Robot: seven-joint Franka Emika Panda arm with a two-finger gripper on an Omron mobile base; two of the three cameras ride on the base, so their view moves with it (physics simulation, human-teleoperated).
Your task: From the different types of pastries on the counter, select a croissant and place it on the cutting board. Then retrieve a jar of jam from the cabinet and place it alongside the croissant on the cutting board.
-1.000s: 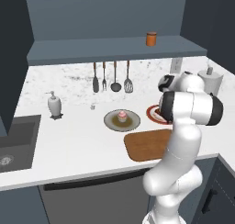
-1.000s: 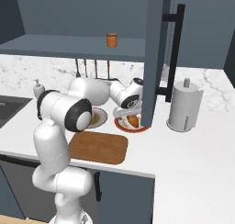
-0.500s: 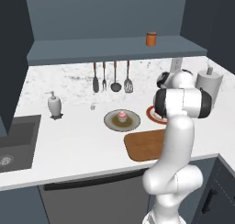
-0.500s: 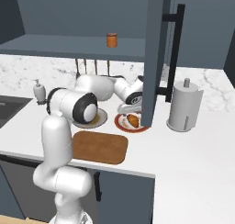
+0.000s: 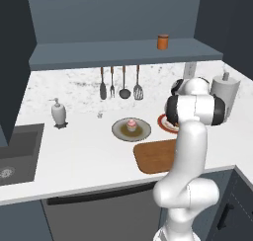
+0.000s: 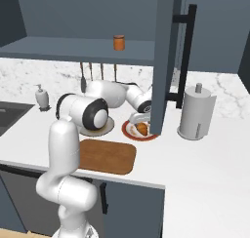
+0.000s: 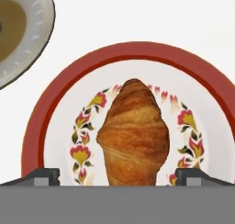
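The croissant (image 7: 133,136) lies golden-brown on a round red-rimmed plate (image 7: 55,94), also seen as croissant (image 6: 142,129) on the plate (image 6: 128,131). My gripper (image 7: 118,177) hovers just above it, open, one fingertip on each side of the pastry. In the right base view the gripper (image 6: 140,121) points down at the plate. The wooden cutting board (image 5: 153,156) lies bare at the counter's front edge, board (image 6: 107,156). The jar of jam (image 5: 163,41) stands on the cabinet's shelf ledge (image 5: 123,55), jar (image 6: 118,42). A pink cupcake (image 5: 131,125) sits on a grey plate.
An open cabinet door (image 6: 163,61) hangs right beside the hand. A paper-towel roll (image 6: 195,112) stands to the right. Utensils (image 5: 121,84) hang on the back wall. A soap dispenser (image 5: 59,112) and the dark sink (image 5: 15,151) are on the left.
The arm's upper links have swung slightly while the hand stays over the red-rimmed plate. The jaws stay open.
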